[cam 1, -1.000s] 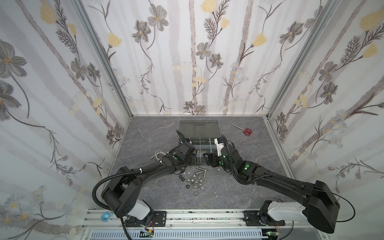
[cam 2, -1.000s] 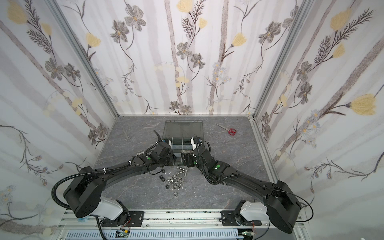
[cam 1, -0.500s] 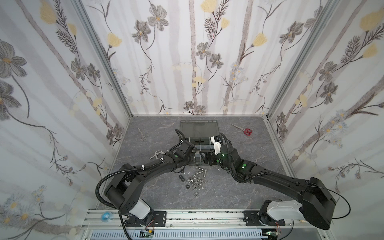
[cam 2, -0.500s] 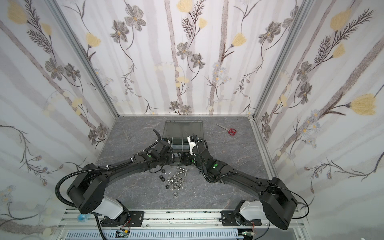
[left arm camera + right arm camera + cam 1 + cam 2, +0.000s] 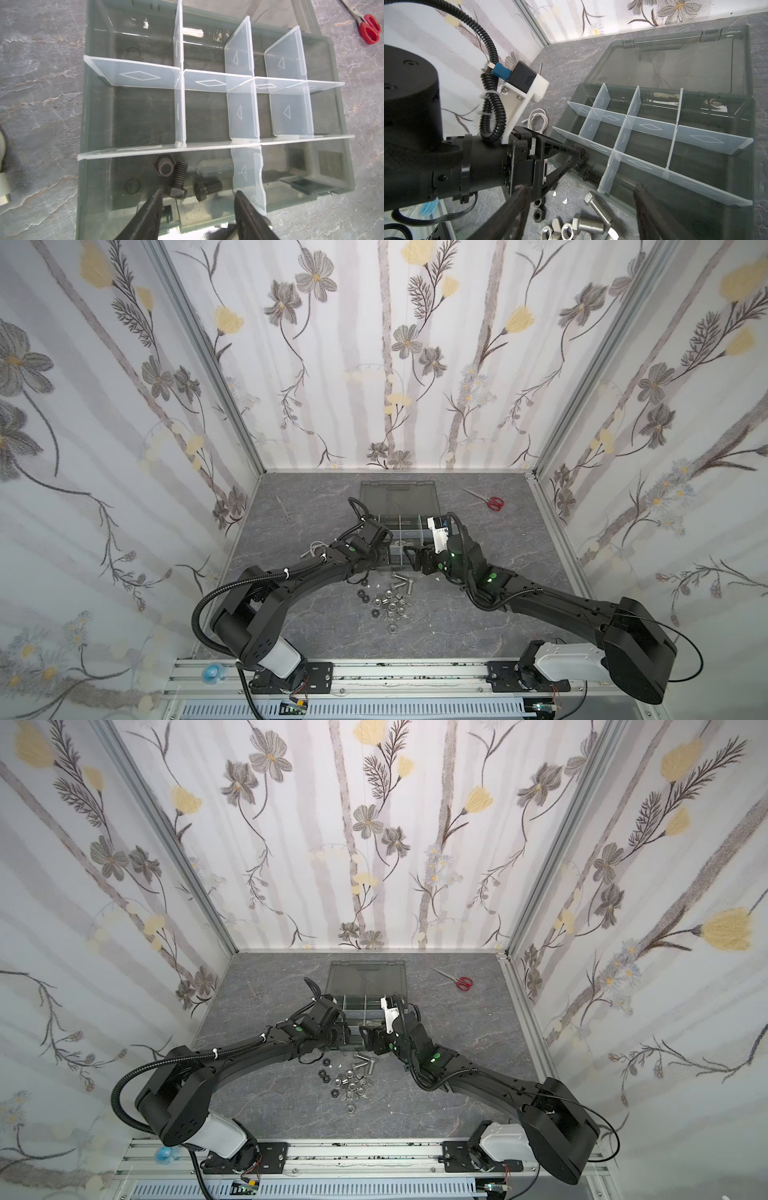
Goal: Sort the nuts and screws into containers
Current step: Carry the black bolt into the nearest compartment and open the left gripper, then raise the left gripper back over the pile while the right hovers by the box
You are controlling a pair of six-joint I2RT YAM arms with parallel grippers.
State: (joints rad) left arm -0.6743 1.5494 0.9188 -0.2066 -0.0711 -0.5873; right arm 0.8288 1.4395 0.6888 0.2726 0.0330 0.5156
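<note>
The dark grey organizer case (image 5: 83, 116) lies open, its containers split by pale dividers (image 5: 243, 116). Three black screws (image 5: 179, 178) lie in the near left compartment. My left gripper (image 5: 199, 194) hovers open just above them, holding nothing; in both top views it sits at the case's front edge (image 5: 386, 560). My right gripper (image 5: 580, 190) is open over the table beside the case (image 5: 412, 562). Under it lie silver screws (image 5: 598, 205) and silver and black nuts (image 5: 566, 231). The loose pile of nuts (image 5: 388, 605) sits in front of the case in both top views.
The smoky lid (image 5: 399, 498) lies flat behind the case. Red-handled scissors (image 5: 492, 502) rest at the back right, thin metal scissors (image 5: 286, 509) at the back left. A coiled white cable (image 5: 538, 119) lies left of the case. Small white flecks (image 5: 564, 201) dot the table.
My left gripper's jaws have spread apart over the near left compartment. The right gripper has shifted slightly toward the case and stayed open.
</note>
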